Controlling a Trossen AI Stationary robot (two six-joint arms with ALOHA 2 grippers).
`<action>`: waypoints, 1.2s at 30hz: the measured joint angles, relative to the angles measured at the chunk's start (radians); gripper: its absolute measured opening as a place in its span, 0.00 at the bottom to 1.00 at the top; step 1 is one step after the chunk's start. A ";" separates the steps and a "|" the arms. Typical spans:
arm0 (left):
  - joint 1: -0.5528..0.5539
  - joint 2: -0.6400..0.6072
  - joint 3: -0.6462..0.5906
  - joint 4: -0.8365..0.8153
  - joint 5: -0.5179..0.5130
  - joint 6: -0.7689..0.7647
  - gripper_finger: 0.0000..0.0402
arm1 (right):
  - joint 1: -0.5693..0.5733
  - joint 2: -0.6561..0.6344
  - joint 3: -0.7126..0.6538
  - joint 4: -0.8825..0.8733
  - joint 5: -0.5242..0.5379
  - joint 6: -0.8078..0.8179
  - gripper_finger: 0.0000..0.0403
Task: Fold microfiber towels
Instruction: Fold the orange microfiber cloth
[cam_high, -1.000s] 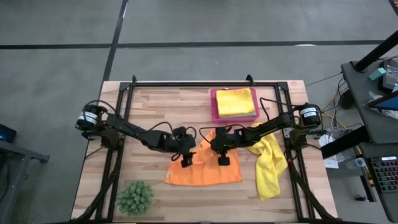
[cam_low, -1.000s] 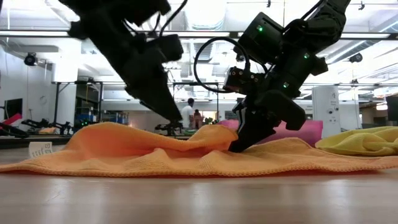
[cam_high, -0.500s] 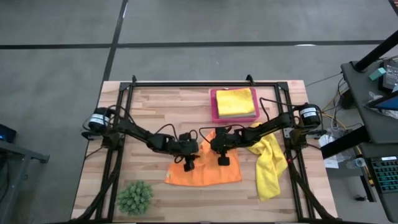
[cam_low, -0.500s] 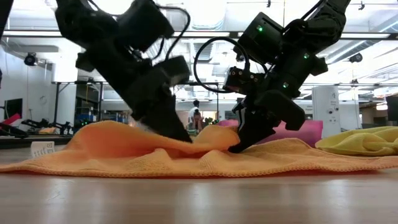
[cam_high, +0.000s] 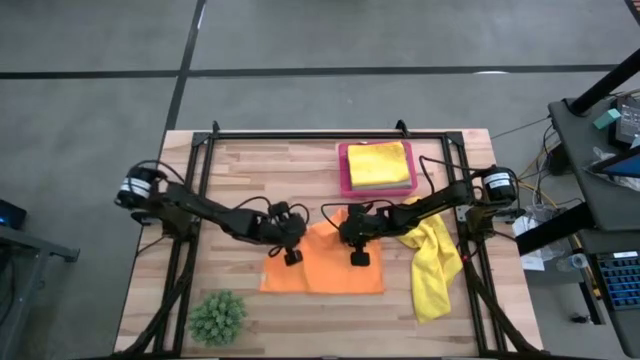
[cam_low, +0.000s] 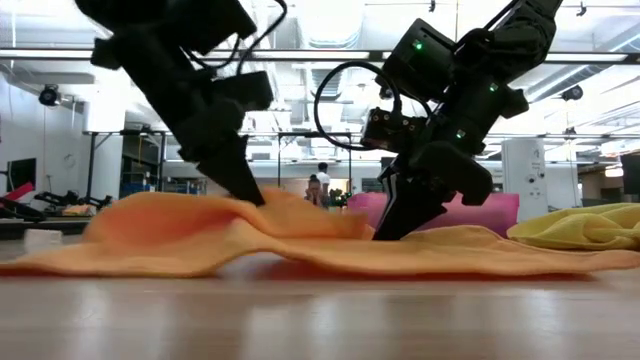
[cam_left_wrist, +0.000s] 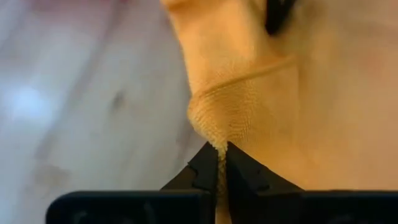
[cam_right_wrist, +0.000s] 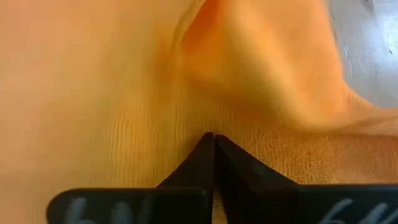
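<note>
A: We have the orange towel (cam_high: 325, 268) mid-table. Left gripper (cam_left_wrist: 221, 151) is closed on its left edge, right gripper (cam_right_wrist: 214, 140) closed on its right part.

B: It is soft and light, so we pinch it. Beyond, a yellow towel (cam_high: 378, 163) lies in the tray (cam_high: 343, 172).

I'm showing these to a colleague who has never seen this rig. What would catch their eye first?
Most likely the orange towel at the table's middle, with both arms bent over it: the left tool is shut on its left edge, bunching the cloth up, and the right tool is shut on its right part. Next, the pink tray at the back with a folded yellow towel in it.
</note>
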 joint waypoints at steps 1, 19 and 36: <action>0.000 -0.010 0.000 0.005 -0.015 -0.003 0.01 | 0.000 0.000 0.000 -0.002 0.000 0.000 0.02; -0.099 0.086 0.012 0.103 0.202 -0.050 0.43 | 0.000 0.000 -0.003 0.013 -0.001 -0.001 0.02; -0.108 0.049 0.026 0.112 0.146 -0.003 0.50 | 0.000 0.001 -0.003 0.014 0.000 0.005 0.02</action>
